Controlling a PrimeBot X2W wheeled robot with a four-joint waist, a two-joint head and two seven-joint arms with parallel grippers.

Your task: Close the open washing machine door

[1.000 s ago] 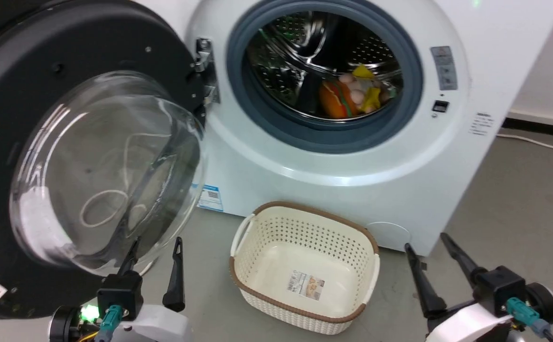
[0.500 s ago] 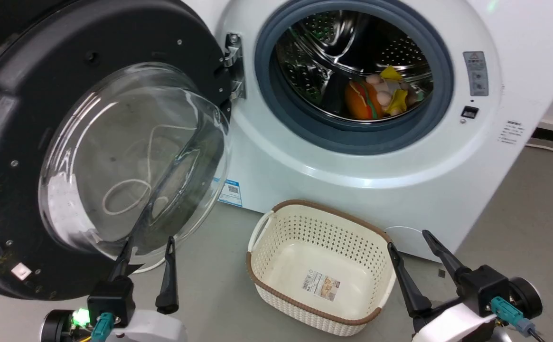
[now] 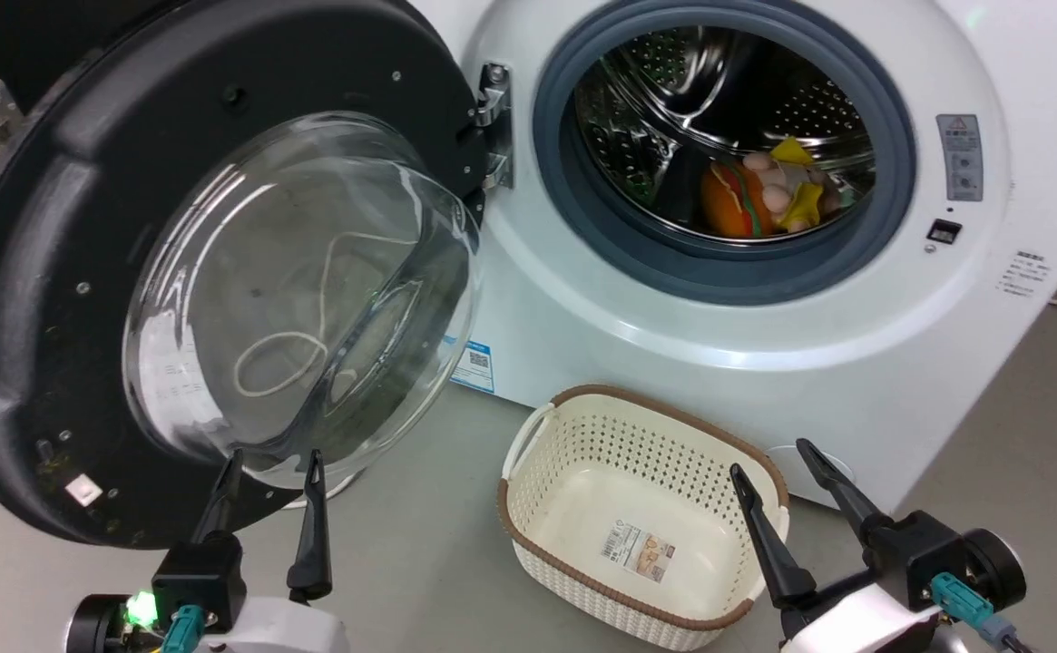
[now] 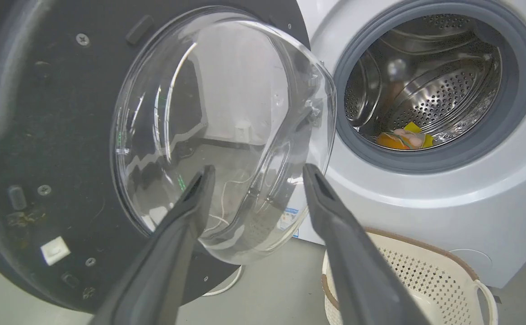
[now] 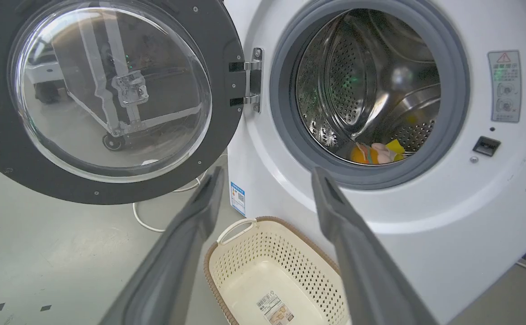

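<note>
- Hovering my left gripper (image 3: 275, 455), spread and empty, just below the washing machine door (image 3: 56, 272), which hangs wide open left of the drum (image 3: 673, 82); no contact yet.
- Right gripper (image 3: 768, 456) idles, spread too.
- Next, I reckon: push the door's outer edge shut.

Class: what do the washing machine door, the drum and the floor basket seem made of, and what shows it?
Washing machine door: dull black frame, probably plastic; clear bulging centre, likely glass, reflective. Drum: shiny perforated metal, seemingly stainless steel. Basket: cream perforated plastic, matte, brown rim.
</note>
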